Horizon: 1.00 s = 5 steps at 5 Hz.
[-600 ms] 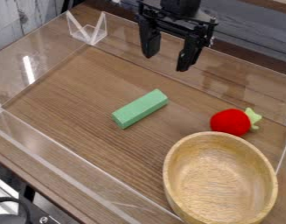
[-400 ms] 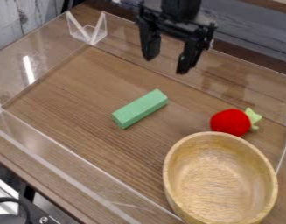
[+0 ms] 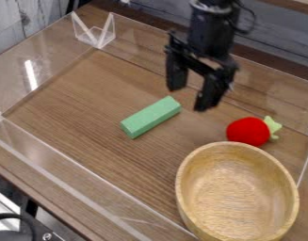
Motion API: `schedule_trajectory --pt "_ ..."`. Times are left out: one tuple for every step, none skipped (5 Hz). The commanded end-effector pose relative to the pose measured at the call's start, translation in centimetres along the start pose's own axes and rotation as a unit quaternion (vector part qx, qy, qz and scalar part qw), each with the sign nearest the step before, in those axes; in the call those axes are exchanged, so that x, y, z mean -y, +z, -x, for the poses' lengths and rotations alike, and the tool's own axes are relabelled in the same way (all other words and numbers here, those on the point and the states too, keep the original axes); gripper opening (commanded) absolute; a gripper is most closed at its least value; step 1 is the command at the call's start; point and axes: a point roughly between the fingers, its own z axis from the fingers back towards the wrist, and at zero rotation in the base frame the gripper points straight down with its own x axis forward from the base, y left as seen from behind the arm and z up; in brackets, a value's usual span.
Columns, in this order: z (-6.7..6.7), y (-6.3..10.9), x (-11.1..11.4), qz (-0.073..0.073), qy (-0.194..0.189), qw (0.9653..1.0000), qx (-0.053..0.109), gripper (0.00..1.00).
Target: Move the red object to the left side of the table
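Since the earlier frame, the arm (image 3: pixel 204 40) has swung down from the far edge of my view and come nearer, so that it now reaches over the middle of the far half of the table (image 3: pixel 87 122). I see the jaws spread wide, with nothing between them; one side hangs toward the green block, the other toward the red toy. They look to be above the wood, though how high I can't tell from this single angle. The red toy (image 3: pixel 250 131) sits on the right part of the table as I look at it, just beyond the bowl, its leafy tip (image 3: pixel 273 123) pointing away to the right. From here the toy's near edge comes right up to the bowl's rim, and I can't make out whether they touch. The bowl (image 3: pixel 183 193), round and pale, stands upright at the near right of my view and has nothing in it. Near the middle, to the left of the toy and well apart from it, the green block (image 3: pixel 151 117) lies flat and slantwise. Far off to the left I have a clear bracket (image 3: pixel 96 32), and dark cables (image 3: pixel 11 221) bunch in the near left corner.
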Motion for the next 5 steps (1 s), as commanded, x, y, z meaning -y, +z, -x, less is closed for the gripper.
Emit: schedule_trajectory --pt "-1.4 0.3 2.3 -0.015 -0.092 0.9955 0.02 1.0" --pt "-2.9 -0.5 4.3 -0.023 -0.187 0.9819 0.021 1.0" --pt "-4.6 -1.4 5.0 -0.031 -0.254 0.9664 0.023 1.0" --pt "-6.3 -2.2 5.3 -0.039 -0.279 0.9591 0.03 1.0" --pt "-7.1 -2.9 5.1 -0.045 -0.275 0.9595 0.043 1.0"
